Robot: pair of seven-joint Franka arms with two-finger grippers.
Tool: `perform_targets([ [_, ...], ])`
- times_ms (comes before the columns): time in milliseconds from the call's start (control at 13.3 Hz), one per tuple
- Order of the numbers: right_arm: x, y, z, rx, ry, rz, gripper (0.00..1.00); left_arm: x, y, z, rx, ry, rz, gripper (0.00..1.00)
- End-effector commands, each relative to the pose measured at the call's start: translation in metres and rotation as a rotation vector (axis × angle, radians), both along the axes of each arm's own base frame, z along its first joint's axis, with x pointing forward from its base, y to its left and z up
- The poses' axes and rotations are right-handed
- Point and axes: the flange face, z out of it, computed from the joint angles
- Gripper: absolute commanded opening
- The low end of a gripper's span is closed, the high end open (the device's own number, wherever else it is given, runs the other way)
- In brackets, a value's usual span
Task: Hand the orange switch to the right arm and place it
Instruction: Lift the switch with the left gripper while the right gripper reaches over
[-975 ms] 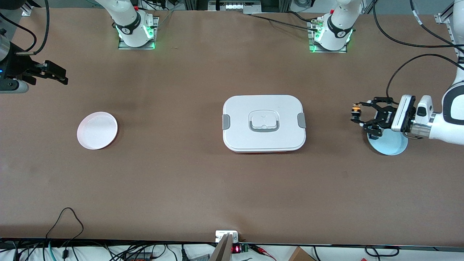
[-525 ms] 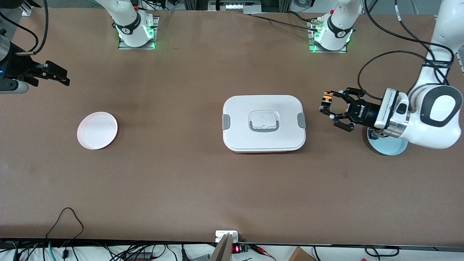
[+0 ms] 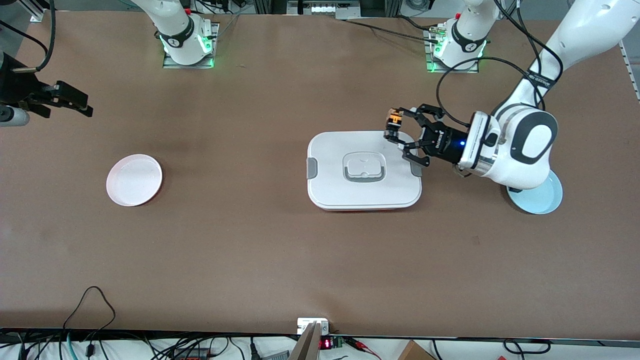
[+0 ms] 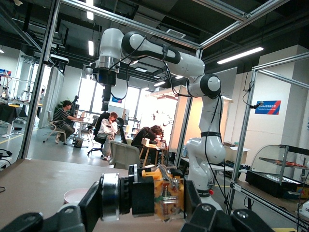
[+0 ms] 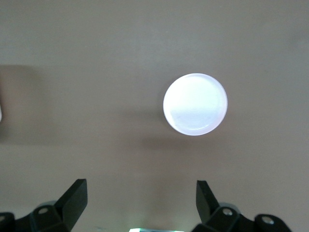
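Observation:
The orange switch (image 3: 394, 121) has an orange cap and a black-and-tan body. My left gripper (image 3: 398, 128), the black claw-like one, is shut on it and holds it in the air over the corner of the white lidded box (image 3: 330, 186) at the left arm's end. In the left wrist view the switch (image 4: 166, 193) fills the space between the fingers. My right gripper (image 3: 80, 104) hangs open and empty over the table at the right arm's end. Its fingertips (image 5: 77, 191) stand wide apart above bare table. The right arm (image 4: 145, 46) shows far off in the left wrist view.
A pinkish-white plate (image 3: 134, 179) lies at the right arm's end; it also shows in the right wrist view (image 5: 195, 104). A light blue plate (image 3: 542, 199) lies at the left arm's end, partly hidden under the left arm. Cables run along the table's near edge.
The left arm has swung the switch from over the blue plate toward the middle, to over the box's corner. The right gripper has barely shifted.

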Motion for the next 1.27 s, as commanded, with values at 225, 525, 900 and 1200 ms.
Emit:
perform_targets([
  [225,0.010,0.043,0.000,0.447,0.025,-0.020,1.00,-0.019,-0.041,0.018,0.031,-0.012,0.069,0.00],
  [525,0.018,0.085,-0.004,0.715,0.084,-0.020,1.00,-0.022,-0.053,0.022,0.028,-0.017,0.081,0.00],
  [900,0.042,0.169,-0.065,0.991,0.220,-0.044,1.00,-0.022,-0.053,0.022,0.028,-0.017,0.081,0.00],
  [1200,0.041,0.224,-0.106,1.172,0.338,-0.105,1.00,-0.018,-0.050,0.020,0.059,-0.028,0.117,0.00],
])
